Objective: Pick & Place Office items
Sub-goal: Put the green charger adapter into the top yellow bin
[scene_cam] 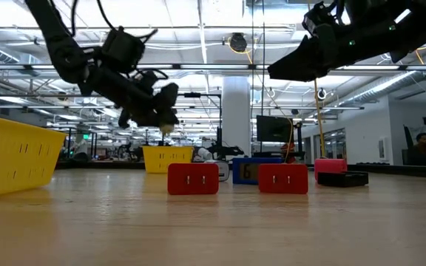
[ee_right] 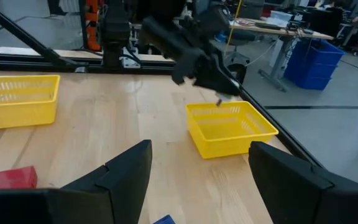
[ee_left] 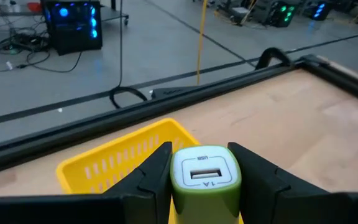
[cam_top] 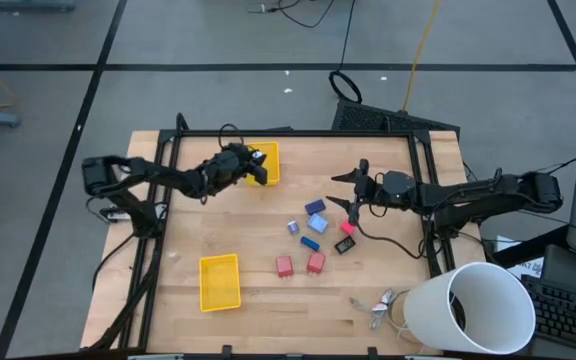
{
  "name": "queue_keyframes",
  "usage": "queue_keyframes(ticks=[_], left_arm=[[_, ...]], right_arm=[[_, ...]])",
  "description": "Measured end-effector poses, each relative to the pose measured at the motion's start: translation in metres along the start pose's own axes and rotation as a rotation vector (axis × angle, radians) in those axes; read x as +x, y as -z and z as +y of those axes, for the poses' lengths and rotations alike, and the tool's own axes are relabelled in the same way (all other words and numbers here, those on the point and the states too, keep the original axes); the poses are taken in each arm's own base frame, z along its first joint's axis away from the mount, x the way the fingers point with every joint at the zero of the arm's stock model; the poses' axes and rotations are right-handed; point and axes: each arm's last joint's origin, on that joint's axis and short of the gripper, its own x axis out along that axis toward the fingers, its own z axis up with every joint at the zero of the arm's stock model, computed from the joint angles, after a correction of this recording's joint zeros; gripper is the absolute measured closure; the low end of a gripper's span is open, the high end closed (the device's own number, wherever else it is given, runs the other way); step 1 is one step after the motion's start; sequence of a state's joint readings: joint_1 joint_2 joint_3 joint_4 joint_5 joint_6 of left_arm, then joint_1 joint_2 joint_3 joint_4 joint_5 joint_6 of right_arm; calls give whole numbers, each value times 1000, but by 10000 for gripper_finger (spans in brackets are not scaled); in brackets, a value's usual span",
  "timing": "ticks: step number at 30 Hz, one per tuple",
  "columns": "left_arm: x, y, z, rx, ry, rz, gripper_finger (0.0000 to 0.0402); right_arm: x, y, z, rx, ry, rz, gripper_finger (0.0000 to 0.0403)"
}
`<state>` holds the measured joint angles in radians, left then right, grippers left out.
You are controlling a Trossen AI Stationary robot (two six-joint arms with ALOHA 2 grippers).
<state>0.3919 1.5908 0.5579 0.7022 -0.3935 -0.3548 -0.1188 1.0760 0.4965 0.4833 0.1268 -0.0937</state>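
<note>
My left gripper (cam_top: pixel 257 168) hangs over the far yellow tray (cam_top: pixel 271 152), shut on a small green-and-white charger block (ee_left: pixel 205 177). My right gripper (cam_top: pixel 349 196) is open above the table's right half, near the scattered office items: blue blocks (cam_top: pixel 315 208), two red blocks (cam_top: pixel 284 265), a pink one (cam_top: pixel 348 228) and a black one (cam_top: pixel 344 244), all lying flat on the wood. In the low view the red blocks (scene_cam: pixel 192 178) stand in front. The right wrist view looks past my open right gripper (ee_right: pixel 197 180) at the left arm (ee_right: pixel 191 43) over the tray (ee_right: pixel 229 127). My left gripper pinches the charger block between its two fingers, one finger (ee_left: pixel 148 177) on each side face (ee_left: pixel 178 182). The white end with the USB slot (ee_left: pixel 204 173) sticks out past the fingertips. The block is lifted clear, above the far yellow tray (ee_left: pixel 114 163).
A second yellow tray (cam_top: pixel 219 281) lies near the table's near-left part. Silvery metal bits (cam_top: pixel 380 303) lie by the near-right edge, beside a large white bucket (cam_top: pixel 468 305). A black frame (cam_top: pixel 298 133) rims the tabletop. Bare wood shows between the two trays.
</note>
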Motion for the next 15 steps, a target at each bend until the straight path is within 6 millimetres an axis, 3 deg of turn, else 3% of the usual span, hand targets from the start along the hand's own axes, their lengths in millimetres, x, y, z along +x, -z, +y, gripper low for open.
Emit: queue_keyframes(ticks=[8,15], left_arm=[[22,5,-1,-6,-29,25,263],[23,5,-1,-6,-36,25,247]], right_arm=[[0,0,0,0,0,1,147],[0,0,0,0,0,1,147]])
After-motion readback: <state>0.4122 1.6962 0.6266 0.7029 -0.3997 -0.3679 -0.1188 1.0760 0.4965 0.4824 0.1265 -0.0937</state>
